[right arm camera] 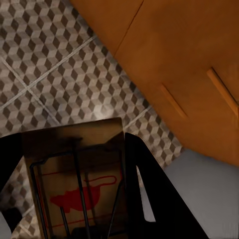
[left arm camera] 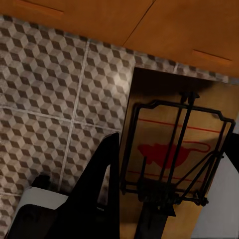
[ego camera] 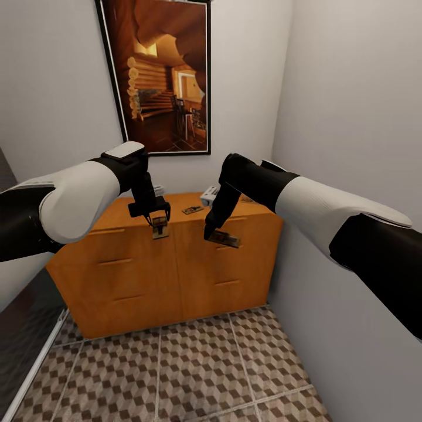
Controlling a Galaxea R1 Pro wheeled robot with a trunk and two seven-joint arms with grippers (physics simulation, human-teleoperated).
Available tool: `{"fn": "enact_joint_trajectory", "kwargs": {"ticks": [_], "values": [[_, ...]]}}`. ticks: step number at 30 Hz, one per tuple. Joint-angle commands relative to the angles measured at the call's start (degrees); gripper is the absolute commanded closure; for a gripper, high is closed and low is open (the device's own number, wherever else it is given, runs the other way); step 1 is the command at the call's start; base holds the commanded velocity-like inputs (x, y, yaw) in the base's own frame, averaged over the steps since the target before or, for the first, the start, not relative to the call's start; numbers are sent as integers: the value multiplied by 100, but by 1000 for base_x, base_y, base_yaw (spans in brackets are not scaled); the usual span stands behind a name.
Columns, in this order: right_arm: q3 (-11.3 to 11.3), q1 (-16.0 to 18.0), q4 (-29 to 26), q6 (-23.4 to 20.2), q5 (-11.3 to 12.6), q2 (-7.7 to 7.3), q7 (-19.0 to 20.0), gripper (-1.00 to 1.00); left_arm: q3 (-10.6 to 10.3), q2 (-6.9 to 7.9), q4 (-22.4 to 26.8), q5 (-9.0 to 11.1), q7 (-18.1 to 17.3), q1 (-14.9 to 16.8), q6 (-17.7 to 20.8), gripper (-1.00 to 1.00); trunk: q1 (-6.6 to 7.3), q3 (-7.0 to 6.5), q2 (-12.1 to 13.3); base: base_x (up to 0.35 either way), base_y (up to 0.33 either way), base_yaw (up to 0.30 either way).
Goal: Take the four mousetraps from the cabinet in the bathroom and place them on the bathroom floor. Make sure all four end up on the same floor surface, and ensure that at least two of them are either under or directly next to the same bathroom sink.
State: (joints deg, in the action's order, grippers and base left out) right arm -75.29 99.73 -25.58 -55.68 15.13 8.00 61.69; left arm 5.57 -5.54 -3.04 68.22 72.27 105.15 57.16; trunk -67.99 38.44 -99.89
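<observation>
Each claw pinches one mousetrap in front of the cabinet (ego camera: 176, 258): left claw (ego camera: 158, 221) on its mousetrap (ego camera: 160, 230), right claw (ego camera: 210, 233) on another (ego camera: 225, 239). Two more mousetraps lie on top.

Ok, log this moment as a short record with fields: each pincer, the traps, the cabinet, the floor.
left pincer: shut on a mousetrap, held in the air in front of the cabinet
right pincer: shut on a second mousetrap, also in the air
traps on cabinet top: two small dark traps lying flat
cabinet: orange-brown, drawers shut
bathroom floor: cube-pattern tiles, no trap on it yet
picture on wall: framed, above the cabinet
</observation>
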Motion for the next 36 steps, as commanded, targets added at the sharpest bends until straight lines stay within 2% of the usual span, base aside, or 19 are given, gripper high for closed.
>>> {"fn": "enact_joint_trajectory", "kwargs": {"ticks": [1,22,28,36], "values": [[-39,12,0,-48,69,-1,-8,100,48,0,-4,-27,59,6,45,100,4,7,-4,-335,0,0],[-36,-3,3,-44,69,4,-8,100,47,16,-15,-61,55,-110,41,100,4,7,-4,-335,0,0],[-38,-56,8,-40,77,2,-27,100,41,37,-19,-71,51,-319,41,100,4,7,-4,-335,0,0],[-39,-480,42,-37,78,-4,-284,100,26,93,-21,-83,37,-905,19,100,4,7,-4,-159,0,0]]}}
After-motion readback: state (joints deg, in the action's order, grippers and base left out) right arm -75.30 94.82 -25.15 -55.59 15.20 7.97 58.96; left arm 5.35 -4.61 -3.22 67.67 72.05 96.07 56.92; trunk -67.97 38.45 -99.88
